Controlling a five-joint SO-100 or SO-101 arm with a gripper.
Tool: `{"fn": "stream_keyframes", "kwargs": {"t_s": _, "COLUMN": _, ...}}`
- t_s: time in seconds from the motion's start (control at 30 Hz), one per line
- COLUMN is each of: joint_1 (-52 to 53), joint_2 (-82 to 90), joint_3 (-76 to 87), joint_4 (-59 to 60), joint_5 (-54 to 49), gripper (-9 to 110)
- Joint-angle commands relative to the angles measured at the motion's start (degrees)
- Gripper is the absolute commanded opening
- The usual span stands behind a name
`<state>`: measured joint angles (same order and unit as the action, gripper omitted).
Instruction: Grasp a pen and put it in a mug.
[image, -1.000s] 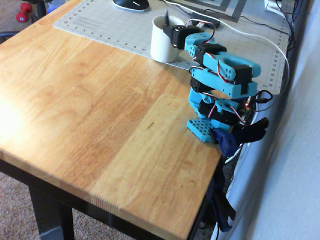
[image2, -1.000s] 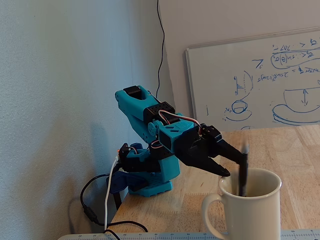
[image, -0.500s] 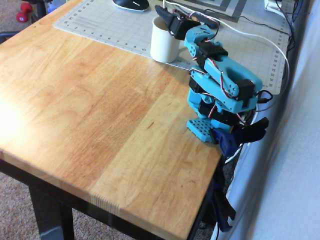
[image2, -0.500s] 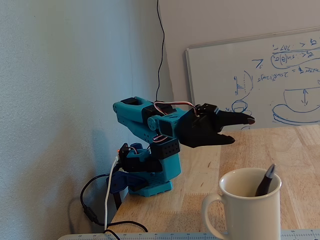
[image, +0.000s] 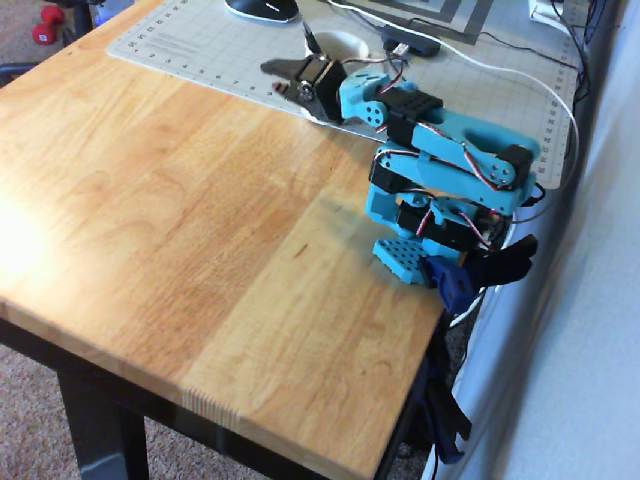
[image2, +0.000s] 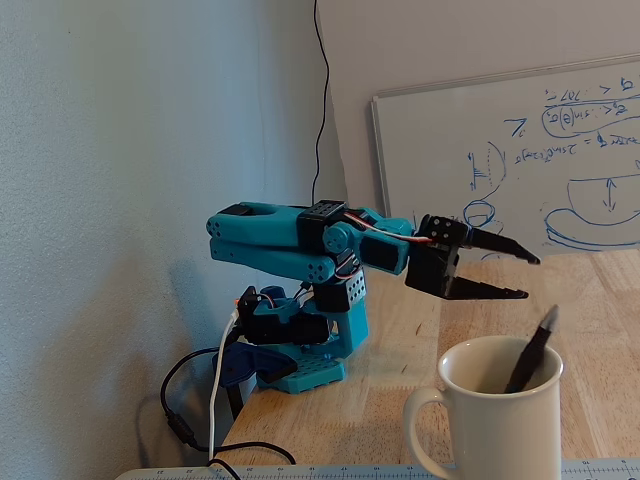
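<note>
The cream-white mug stands in the foreground of the fixed view. The dark pen leans inside it, its upper end sticking out over the rim. In the overhead view only the mug's rim shows behind the arm, and the pen pokes up at its left edge. My gripper is open and empty. It is held level above the table, behind and above the mug in the fixed view. In the overhead view the gripper sits just in front of the mug over the mat.
A grey cutting mat covers the far part of the wooden table. A black computer mouse and cables lie at the back. A whiteboard leans on the wall. The arm's base stands at the table's right edge.
</note>
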<state>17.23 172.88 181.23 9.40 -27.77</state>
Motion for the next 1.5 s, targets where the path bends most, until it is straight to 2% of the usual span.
{"fn": "stream_keyframes", "kwargs": {"t_s": 0.0, "joint_1": -5.4, "joint_2": 0.9, "joint_3": -1.4, "joint_4": 4.6, "joint_5": 10.9, "gripper": 11}}
{"fn": "stream_keyframes", "kwargs": {"t_s": 0.23, "joint_1": -12.6, "joint_2": 1.0, "joint_3": -1.4, "joint_4": 16.3, "joint_5": 20.4, "gripper": 9}}
{"fn": "stream_keyframes", "kwargs": {"t_s": 0.47, "joint_1": -16.5, "joint_2": 1.8, "joint_3": -1.4, "joint_4": 29.2, "joint_5": 20.7, "gripper": 9}}
{"fn": "stream_keyframes", "kwargs": {"t_s": 0.87, "joint_1": -16.9, "joint_2": 18.0, "joint_3": -1.4, "joint_4": 56.1, "joint_5": 20.7, "gripper": 9}}
{"fn": "stream_keyframes", "kwargs": {"t_s": 1.17, "joint_1": -17.1, "joint_2": 19.1, "joint_3": -1.3, "joint_4": 56.9, "joint_5": 30.6, "gripper": 9}}
{"fn": "stream_keyframes", "kwargs": {"t_s": 1.47, "joint_1": -16.3, "joint_2": 19.2, "joint_3": -1.3, "joint_4": 56.9, "joint_5": 31.1, "gripper": 5}}
